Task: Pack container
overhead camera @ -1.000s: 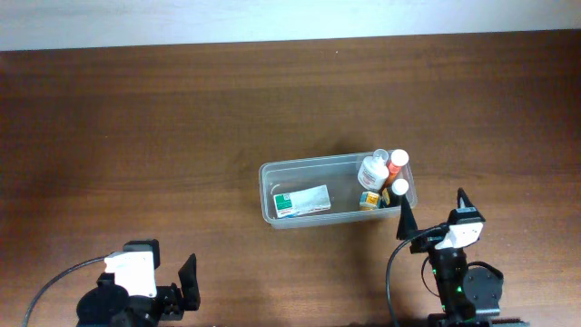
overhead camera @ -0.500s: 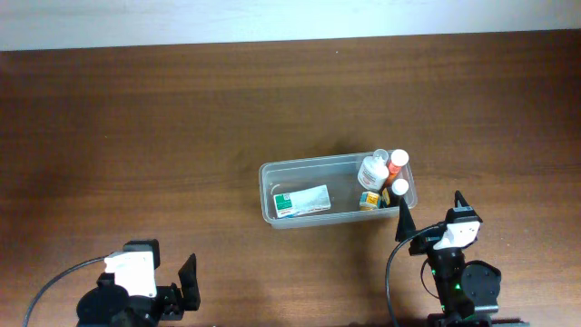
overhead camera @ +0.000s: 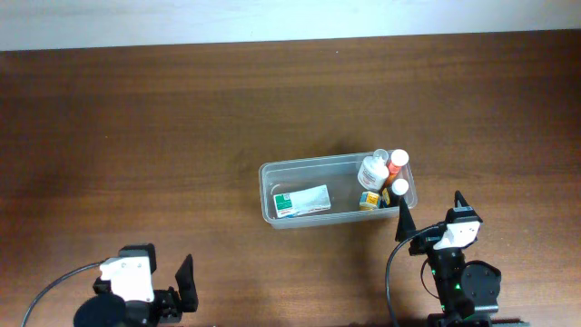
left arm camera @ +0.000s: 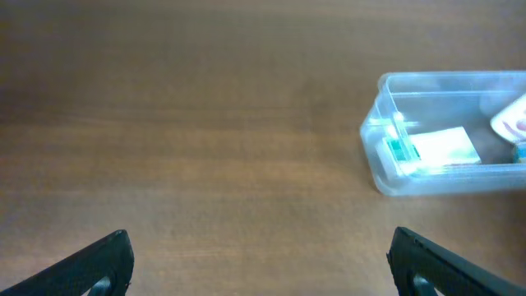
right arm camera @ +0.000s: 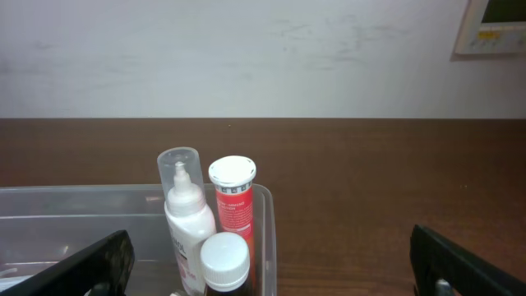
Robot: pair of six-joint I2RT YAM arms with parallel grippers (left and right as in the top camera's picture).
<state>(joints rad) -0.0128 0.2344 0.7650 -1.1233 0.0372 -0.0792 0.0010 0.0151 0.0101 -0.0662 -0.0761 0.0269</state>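
The clear container [overhead camera: 300, 169] stands at the table's middle right. It holds a flat green-and-white box [overhead camera: 301, 201], a white bottle [overhead camera: 371, 171], a red bottle with a white cap [overhead camera: 398, 162], a dark bottle with a white cap [overhead camera: 399, 189] and a small yellow box [overhead camera: 368, 201]. The container also shows in the left wrist view [left arm camera: 386, 168] and the right wrist view [right arm camera: 265, 201]. My left gripper [overhead camera: 186, 283] is open and empty near the front left edge. My right gripper [overhead camera: 431, 218] is open and empty, just in front of the container's right end.
The dark wooden table [overhead camera: 163, 127] spreads around the container. A white wall [right arm camera: 246, 49] rises behind the table's far edge, with a wall panel [right arm camera: 493, 25] at the upper right.
My left arm has drawn back a little toward the front edge. The right arm has hardly moved, and the container and its contents stay still.
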